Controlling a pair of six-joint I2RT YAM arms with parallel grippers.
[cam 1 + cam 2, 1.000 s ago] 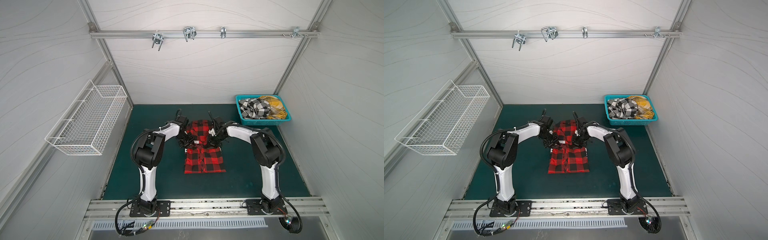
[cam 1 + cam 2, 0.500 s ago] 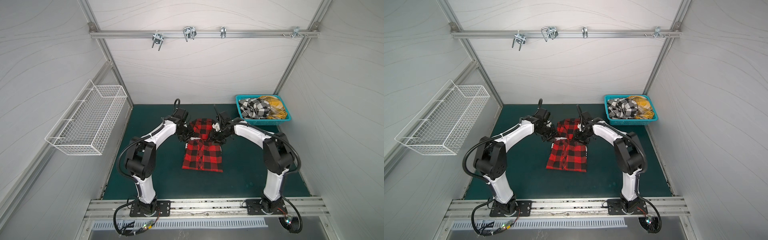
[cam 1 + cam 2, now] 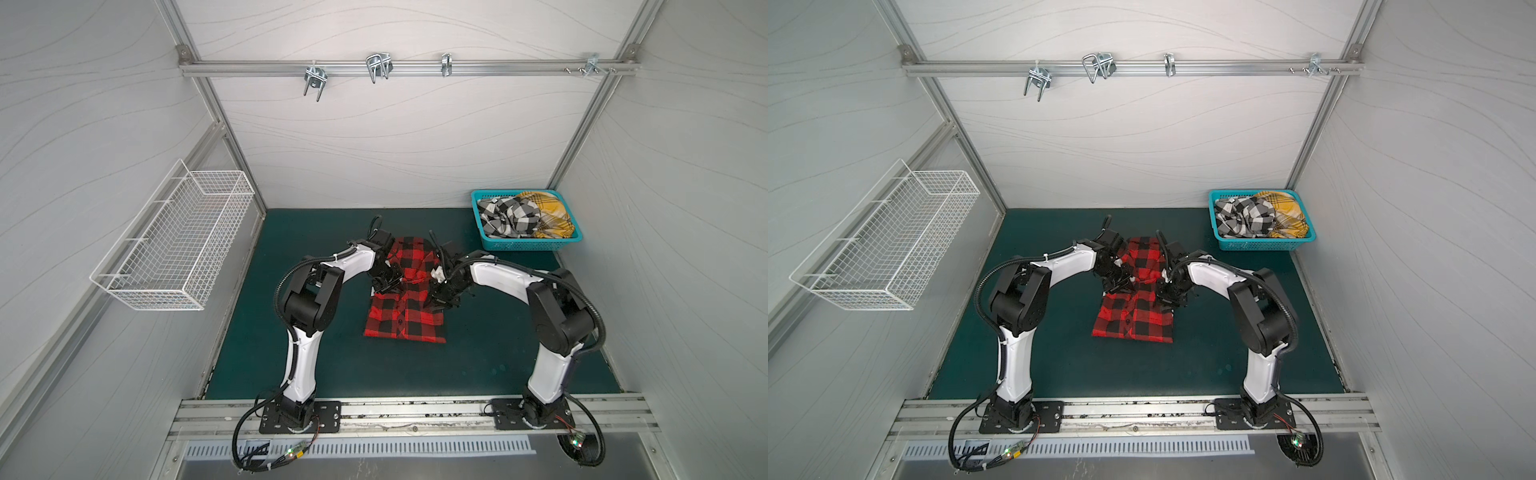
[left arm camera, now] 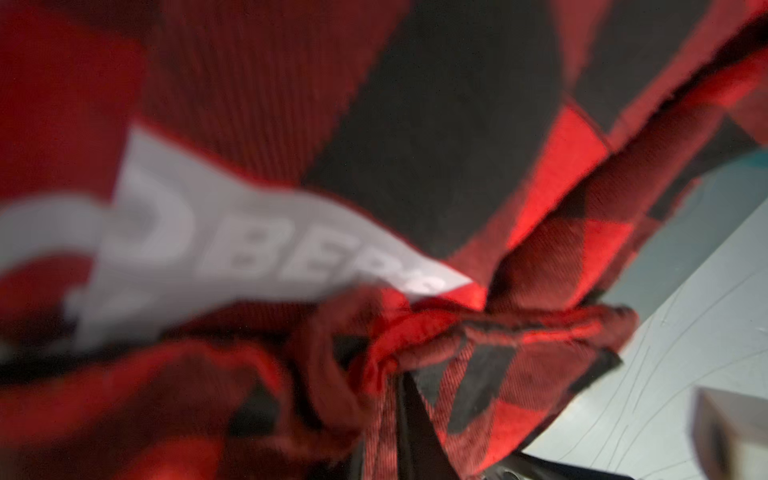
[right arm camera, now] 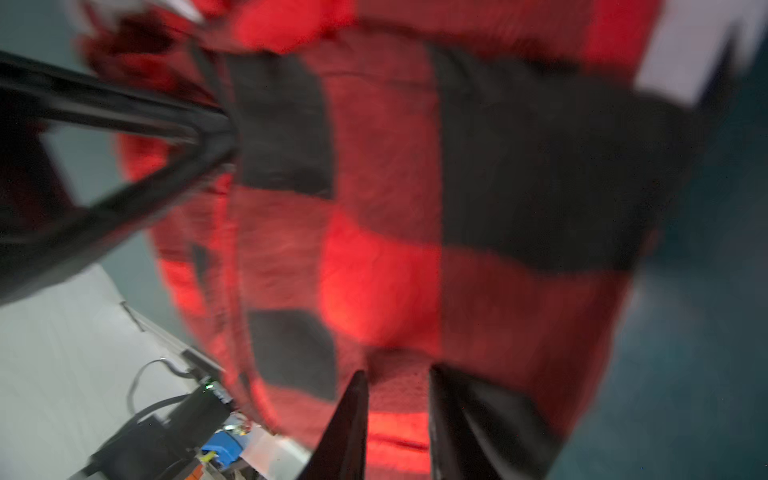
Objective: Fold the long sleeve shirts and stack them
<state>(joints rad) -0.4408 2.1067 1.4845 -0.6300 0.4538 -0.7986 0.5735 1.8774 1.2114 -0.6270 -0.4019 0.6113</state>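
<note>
Over the green desk (image 3: 332, 361), in both top views, my left end effector (image 3: 390, 282) and right end effector (image 3: 440, 291) flank the red-and-black shirt (image 3: 405, 316). Its upper half is lifted between them and its hem lies flat. The black-and-white shirt (image 3: 509, 216) and yellow shirt (image 3: 552, 216) sit crumpled in the turquoise basket (image 3: 482, 239) at the far right corner.

From the left wrist, bunched plaid is gathered tight in my closed jaws, beside the white letters (image 4: 249, 249).

From the right wrist, my fingers (image 5: 349, 415) are apart over the same shirt.
</note>
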